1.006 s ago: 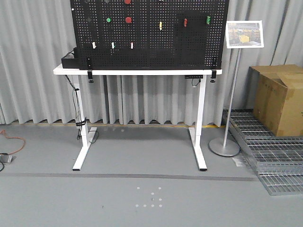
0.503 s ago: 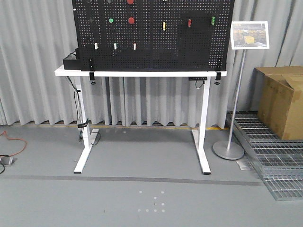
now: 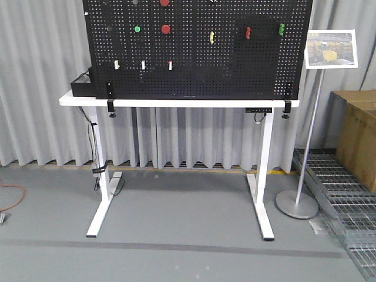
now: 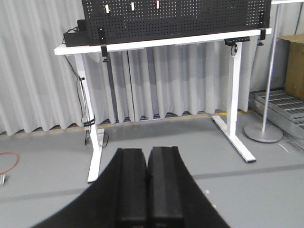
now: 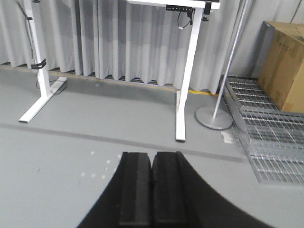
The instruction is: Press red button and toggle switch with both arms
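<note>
A black pegboard (image 3: 194,64) stands on a white table (image 3: 176,103), some way ahead of me. On it a red round button (image 3: 166,29) sits beside a green one (image 3: 137,29); another red button (image 3: 165,2) is cut by the top edge. Small toggle switches show along it: white ones (image 3: 143,65), a yellow one (image 3: 211,37), a red one (image 3: 248,32), a green one (image 3: 281,28). My left gripper (image 4: 147,151) is shut and empty, far from the board. My right gripper (image 5: 152,155) is shut and empty, over the floor. Neither arm shows in the front view.
A sign on a pole (image 3: 311,141) with a round base (image 3: 296,204) stands right of the table. A cardboard box (image 3: 358,135) and metal grates (image 3: 346,205) lie at the right. A black box (image 3: 82,88) sits at the table's left end. An orange cable (image 3: 9,197) lies at the left.
The view has moved closer to the table; the pegboard now looks larger, and the floor dots have slid out of the bottom edge.
</note>
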{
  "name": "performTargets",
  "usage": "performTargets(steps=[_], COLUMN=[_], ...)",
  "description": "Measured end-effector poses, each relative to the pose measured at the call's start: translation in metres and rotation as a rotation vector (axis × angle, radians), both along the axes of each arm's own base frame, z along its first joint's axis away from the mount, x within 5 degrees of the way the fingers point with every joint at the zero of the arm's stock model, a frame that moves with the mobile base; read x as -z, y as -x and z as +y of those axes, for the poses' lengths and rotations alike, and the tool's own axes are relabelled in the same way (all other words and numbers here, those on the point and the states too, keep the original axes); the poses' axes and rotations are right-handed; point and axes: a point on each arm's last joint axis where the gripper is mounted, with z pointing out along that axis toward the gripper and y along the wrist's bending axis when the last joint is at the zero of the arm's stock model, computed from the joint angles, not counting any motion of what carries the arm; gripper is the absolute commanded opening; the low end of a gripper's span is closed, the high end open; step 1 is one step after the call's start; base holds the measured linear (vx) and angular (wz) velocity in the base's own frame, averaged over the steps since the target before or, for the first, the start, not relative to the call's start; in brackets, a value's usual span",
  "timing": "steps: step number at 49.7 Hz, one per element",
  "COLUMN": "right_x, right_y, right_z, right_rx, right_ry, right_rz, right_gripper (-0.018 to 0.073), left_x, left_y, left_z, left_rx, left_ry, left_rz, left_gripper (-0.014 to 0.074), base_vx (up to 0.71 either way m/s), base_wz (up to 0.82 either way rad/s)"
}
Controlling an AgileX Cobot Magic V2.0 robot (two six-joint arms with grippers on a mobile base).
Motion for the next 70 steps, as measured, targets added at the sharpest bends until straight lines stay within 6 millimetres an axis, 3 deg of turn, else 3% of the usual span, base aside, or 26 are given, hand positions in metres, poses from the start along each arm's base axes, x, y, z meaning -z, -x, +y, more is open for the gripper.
performTargets(steps=[70], right_x=[0.0004], right_y=[0.0001], right_z=[0.0000], right_rx=[0.000], right_ry=[0.000], right_rz=[0.005], right_gripper=[-0.0003], left_x=[0.0000], left_y=[0.0000], left_z=[0.0000], left_rx=[0.000], left_ry=[0.000], left_rz=[0.000], left_gripper=[0.0002], base_vx=[0.51], base_wz=[0.00])
